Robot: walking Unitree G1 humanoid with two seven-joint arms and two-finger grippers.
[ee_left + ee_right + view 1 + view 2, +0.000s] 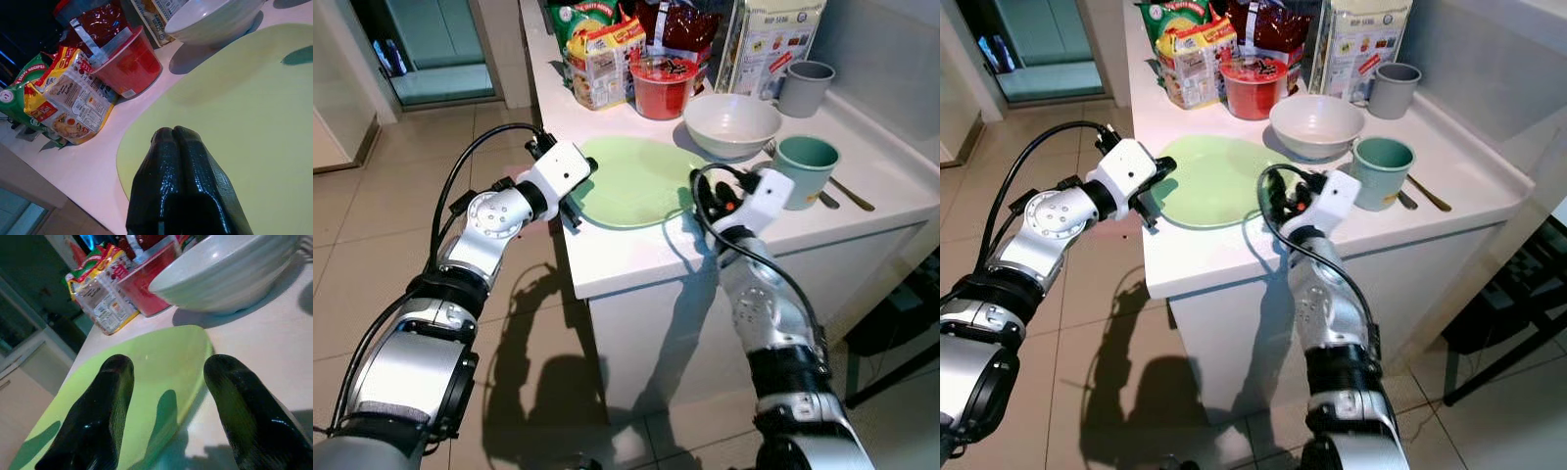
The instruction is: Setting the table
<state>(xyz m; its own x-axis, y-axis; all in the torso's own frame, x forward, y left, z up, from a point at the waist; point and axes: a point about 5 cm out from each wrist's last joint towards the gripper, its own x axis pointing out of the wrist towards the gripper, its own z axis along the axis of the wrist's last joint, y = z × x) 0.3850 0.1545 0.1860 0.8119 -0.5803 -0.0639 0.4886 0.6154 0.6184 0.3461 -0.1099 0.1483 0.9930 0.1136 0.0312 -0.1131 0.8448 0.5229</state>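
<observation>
Flanking the green plate (631, 181) near the white surface's (636, 259) front edge: left pincer (180, 147) pressed together at its left rim, right pincer (168, 382) spread astride its right rim. White bowl (732, 124) behind.

Both arms reach forward, elbows bent — the left hand (178, 142) has fingers pressed together, the right hand (166, 377) fingers spread apart.

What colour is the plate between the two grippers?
Light green plate; clearest in the left eye view.
</observation>
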